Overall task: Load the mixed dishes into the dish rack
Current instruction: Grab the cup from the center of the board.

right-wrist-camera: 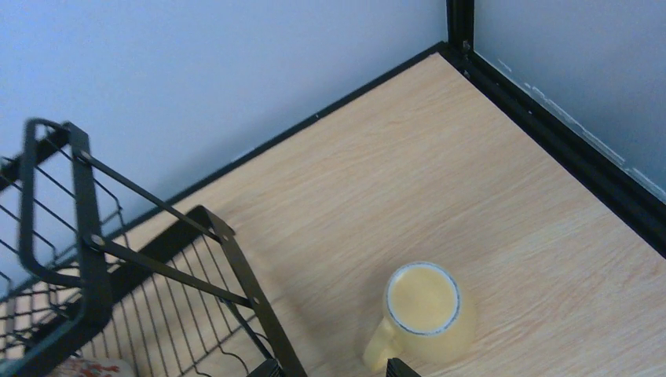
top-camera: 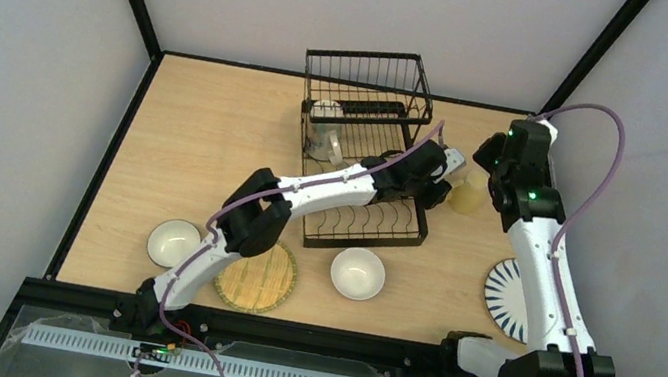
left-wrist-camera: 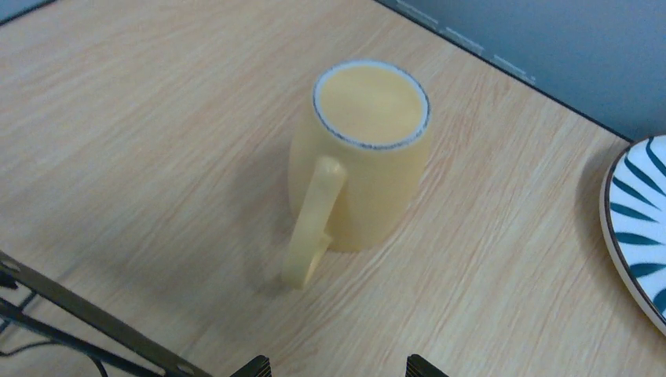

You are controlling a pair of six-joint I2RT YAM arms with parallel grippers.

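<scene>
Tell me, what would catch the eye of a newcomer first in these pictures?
The pale yellow mug stands on the table just right of the black dish rack. The left end effector and the right end effector both hover near it, open.

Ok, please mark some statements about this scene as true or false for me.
1. The yellow mug stands on the table, outside the rack. True.
2. Both white bowls are in the rack. False: both sit on the table, near its front edge.
3. A clear glass is in the rack. True.
4. The left jaws grip the mug. False: they are open, short of it.
5. The woven plate leans in the rack. False: it lies on the table.
</scene>
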